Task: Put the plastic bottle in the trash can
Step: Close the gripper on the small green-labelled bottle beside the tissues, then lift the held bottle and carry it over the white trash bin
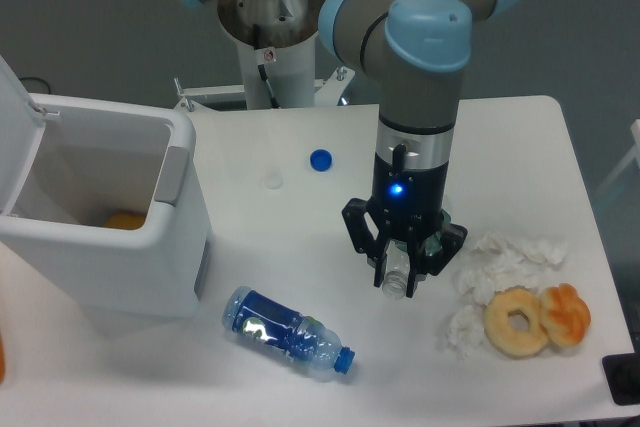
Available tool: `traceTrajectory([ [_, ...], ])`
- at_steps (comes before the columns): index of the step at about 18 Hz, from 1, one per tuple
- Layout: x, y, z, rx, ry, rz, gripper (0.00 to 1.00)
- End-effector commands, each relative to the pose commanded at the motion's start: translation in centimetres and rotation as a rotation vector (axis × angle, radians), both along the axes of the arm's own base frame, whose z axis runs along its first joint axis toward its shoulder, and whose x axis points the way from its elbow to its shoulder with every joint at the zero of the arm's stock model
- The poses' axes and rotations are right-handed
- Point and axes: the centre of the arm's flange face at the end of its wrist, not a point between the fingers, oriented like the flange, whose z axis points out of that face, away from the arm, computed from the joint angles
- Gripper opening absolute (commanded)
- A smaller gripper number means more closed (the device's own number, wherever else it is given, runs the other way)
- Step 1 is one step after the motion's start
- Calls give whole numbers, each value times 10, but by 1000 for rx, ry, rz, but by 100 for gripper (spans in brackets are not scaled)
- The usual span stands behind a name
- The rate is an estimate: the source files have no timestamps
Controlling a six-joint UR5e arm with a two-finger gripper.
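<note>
The plastic bottle (396,282) is at centre right, almost wholly hidden under my gripper (399,275). Only its clear open neck and a sliver of green label show. The gripper points down at a slant, with one finger on each side of the neck. Whether the fingers touch the bottle I cannot tell. The trash can (180,182) stands at the left edge with its lid swung up and open. An orange object lies in its bottom.
A clear bottle with a blue label and blue cap (286,332) lies at front centre. A loose blue cap (320,159) and a small clear cap (273,180) sit mid-table. Crumpled tissues (505,255), a doughnut (517,322) and an orange pastry (566,312) lie at the right.
</note>
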Motion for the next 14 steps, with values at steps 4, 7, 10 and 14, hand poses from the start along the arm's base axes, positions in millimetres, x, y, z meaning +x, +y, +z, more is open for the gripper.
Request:
traceTrajectory([
  [4,3,-2,24,51,-24,72,34],
  [7,17,-5,47,116,-60,88,34],
  [10,42,-11,79,178,-77,95,34],
  [14,94,-6,116,285,-166,58,34],
])
